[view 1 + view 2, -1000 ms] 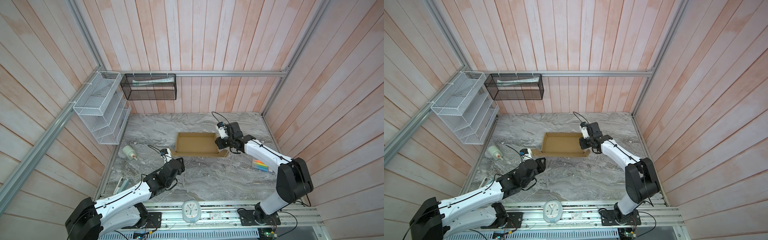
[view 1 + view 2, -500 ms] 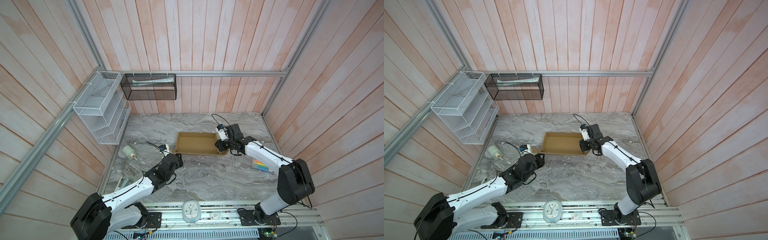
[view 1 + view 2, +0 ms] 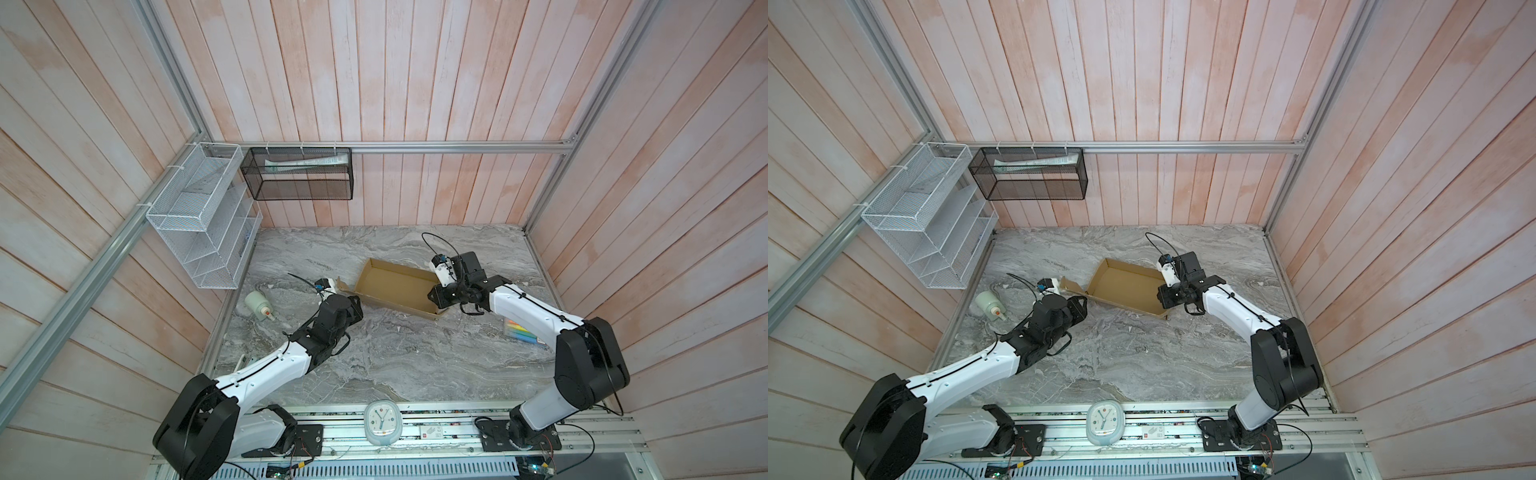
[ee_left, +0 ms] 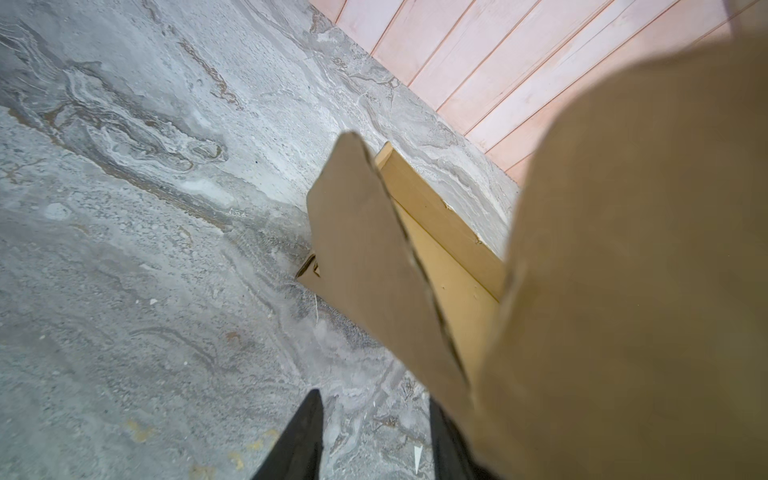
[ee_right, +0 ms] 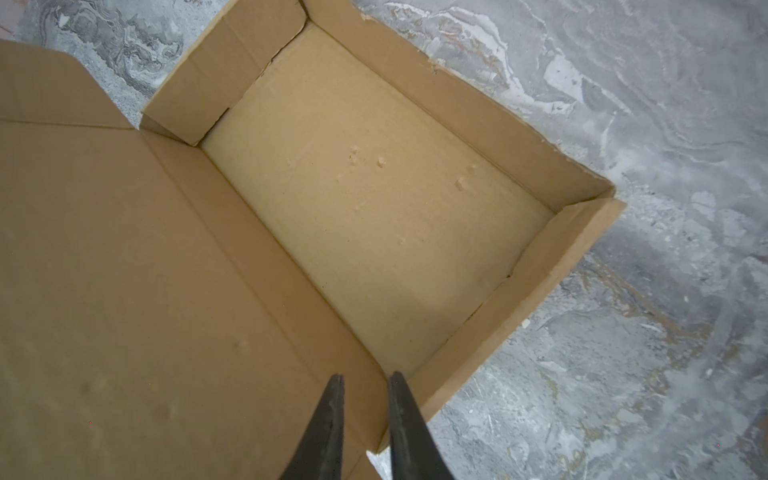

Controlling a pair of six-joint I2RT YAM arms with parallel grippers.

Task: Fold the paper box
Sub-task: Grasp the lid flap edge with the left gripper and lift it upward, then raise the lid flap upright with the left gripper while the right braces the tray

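box: on the table, middle-back, lying askew. Tray walls are up, the lid is raised along the near side, and a side tab sticks out at the left end.
right gripper: at the box's right near corner, jaws almost together with the corner cardboard between them. Reads as a pinch.
left gripper: low at the left end, jaws apart with bare table between them, holding nothing. The tab runs alongside one finger.
step (guess): closing the lid, tabs still to tuck.
risk, slide: only one corner is pinched, so a pull likely swings or drags the whole box over the smooth table instead of bending the crease.
risk, tab: it sits outside the wall — if the lid comes down now it probably catches on the rim and buckles.
risk, crush: the left finger is right against the tab — a forward push may crease it off the score line.
risk, view: cardboard fills much of the left wrist view, so aim on that side is poor.
risk, tear: the thin wall at the pinched corner may rip or slip free if twisted.
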